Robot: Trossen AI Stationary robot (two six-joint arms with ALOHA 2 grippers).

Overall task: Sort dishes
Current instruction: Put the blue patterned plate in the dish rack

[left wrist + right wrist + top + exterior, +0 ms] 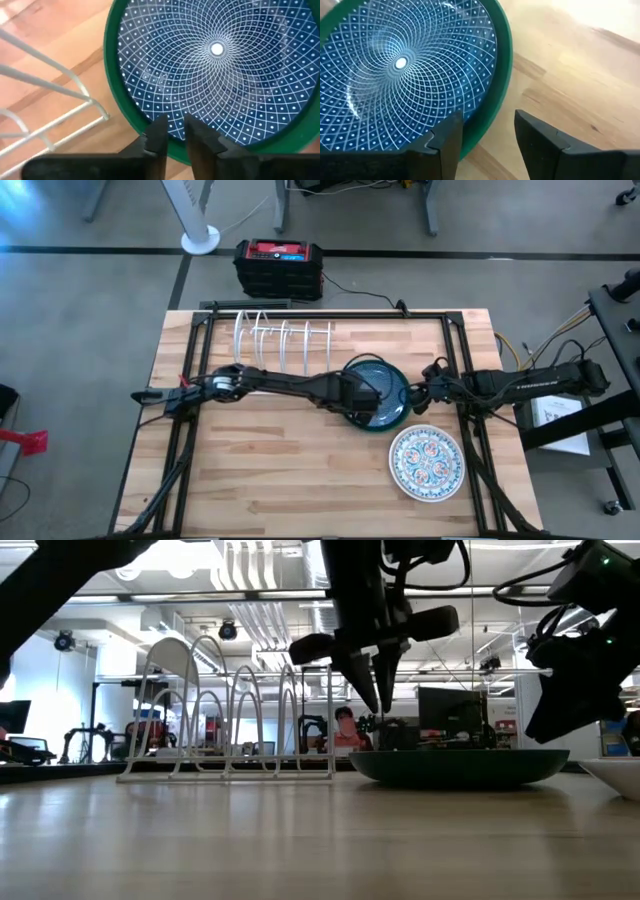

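A blue plate with a fine white spiral pattern and a green rim lies flat on the wooden table, right of centre. My left gripper hangs above the plate's near-left rim and points down. Only a narrow gap shows between its fingers, with nothing in it. In the low view its tips are clear of the plate. My right gripper stands open at the plate's right rim, one finger over the plate and one over the table.
A white wire rack stands at the table's far side, left of the blue plate. A white plate with a colourful floral pattern lies near the front right. A red and black box sits on the floor beyond the table.
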